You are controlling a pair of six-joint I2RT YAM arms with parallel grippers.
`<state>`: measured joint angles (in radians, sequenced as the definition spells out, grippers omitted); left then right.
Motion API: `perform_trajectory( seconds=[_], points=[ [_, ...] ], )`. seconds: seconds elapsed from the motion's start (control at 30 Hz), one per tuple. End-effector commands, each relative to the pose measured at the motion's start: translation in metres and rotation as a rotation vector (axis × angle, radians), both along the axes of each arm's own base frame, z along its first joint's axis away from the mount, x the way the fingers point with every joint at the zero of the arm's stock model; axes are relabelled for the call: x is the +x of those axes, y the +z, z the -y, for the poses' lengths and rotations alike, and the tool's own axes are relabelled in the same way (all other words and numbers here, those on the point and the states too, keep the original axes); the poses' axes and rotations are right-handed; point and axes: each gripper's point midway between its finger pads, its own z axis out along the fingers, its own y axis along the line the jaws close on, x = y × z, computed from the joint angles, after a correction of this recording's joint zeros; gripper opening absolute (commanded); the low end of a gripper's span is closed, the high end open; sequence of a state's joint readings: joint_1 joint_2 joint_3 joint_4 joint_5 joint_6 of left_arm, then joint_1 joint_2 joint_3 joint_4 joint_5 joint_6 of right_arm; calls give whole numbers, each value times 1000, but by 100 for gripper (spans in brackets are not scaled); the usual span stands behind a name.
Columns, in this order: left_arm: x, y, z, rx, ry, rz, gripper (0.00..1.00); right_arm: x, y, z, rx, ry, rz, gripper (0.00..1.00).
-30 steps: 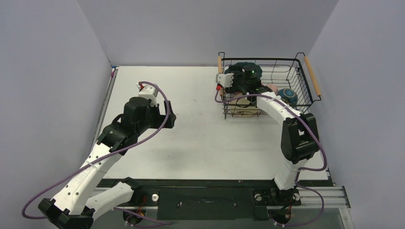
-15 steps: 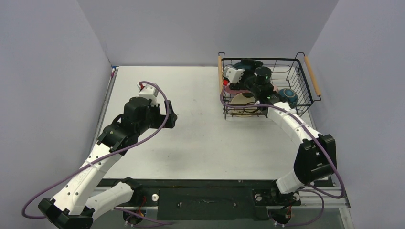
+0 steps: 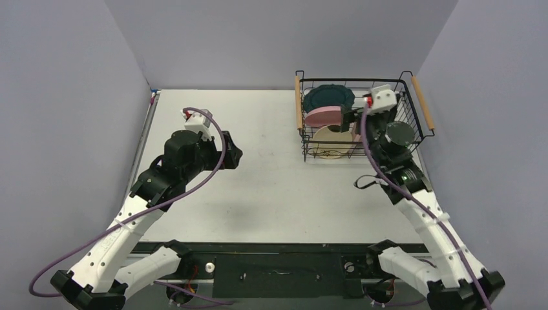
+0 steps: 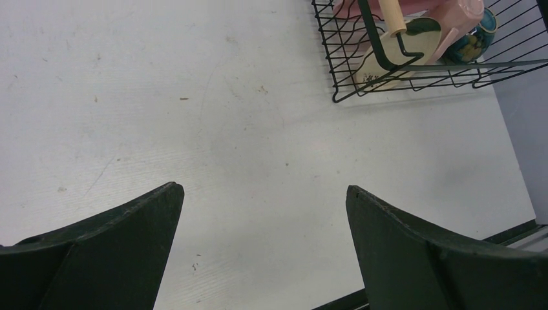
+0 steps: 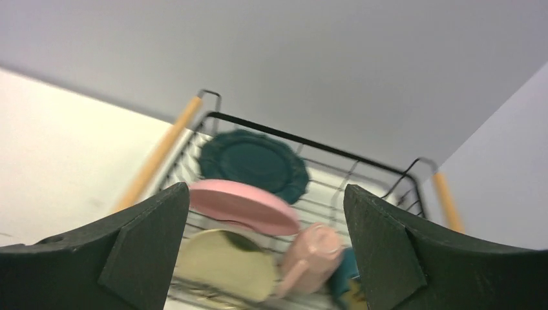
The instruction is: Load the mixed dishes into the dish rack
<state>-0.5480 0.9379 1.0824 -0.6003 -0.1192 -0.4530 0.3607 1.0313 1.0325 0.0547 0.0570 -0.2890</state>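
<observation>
The black wire dish rack [image 3: 355,81] stands at the back right with two wooden handles. In it stand the teal scalloped plate [image 3: 328,98], the pink round plate [image 3: 321,117] and the cream dish [image 3: 329,143]. The right wrist view, blurred, shows the rack [image 5: 271,131], teal plate [image 5: 253,161], pink plate [image 5: 242,203], cream dish [image 5: 223,265], pink cup [image 5: 310,255] and a bit of the dark-teal bowl [image 5: 342,281]. My right gripper [image 5: 266,194] is open and empty above the rack [image 3: 357,124]. My left gripper [image 4: 265,194] is open and empty over bare table left of centre [image 3: 232,155].
The left wrist view shows the rack's near corner [image 4: 413,64] with the cream dish [image 4: 388,55], pink cup [image 4: 462,22] and bowl [image 4: 475,42]. Grey walls close in the back and both sides. The white table [image 3: 271,187] lies between the arms.
My right arm has swung from the rack's left side to its right side and pulled back and up, uncovering the plates. My left gripper has shifted slightly.
</observation>
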Motion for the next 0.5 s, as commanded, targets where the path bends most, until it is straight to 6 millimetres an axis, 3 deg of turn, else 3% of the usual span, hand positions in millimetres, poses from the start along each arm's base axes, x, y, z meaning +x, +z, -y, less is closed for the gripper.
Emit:
perform_trajectory(
  seconds=[0.0,0.07,0.17,0.27,0.47],
  points=[
    [9,38,9,-121,6,98,97,-55,5,6,526,-39,-122,85],
    [10,45,10,-141,11,114,97,-80,-9,10,538,-38,-205,85],
    [10,58,7,-172,26,148,97,-110,-8,22,567,-55,-232,85],
    [10,76,2,-206,51,198,97,-145,-6,42,611,-86,-205,85],
    [-2,123,-8,-301,66,336,96,-196,-8,81,709,-176,-127,85]
  ],
)
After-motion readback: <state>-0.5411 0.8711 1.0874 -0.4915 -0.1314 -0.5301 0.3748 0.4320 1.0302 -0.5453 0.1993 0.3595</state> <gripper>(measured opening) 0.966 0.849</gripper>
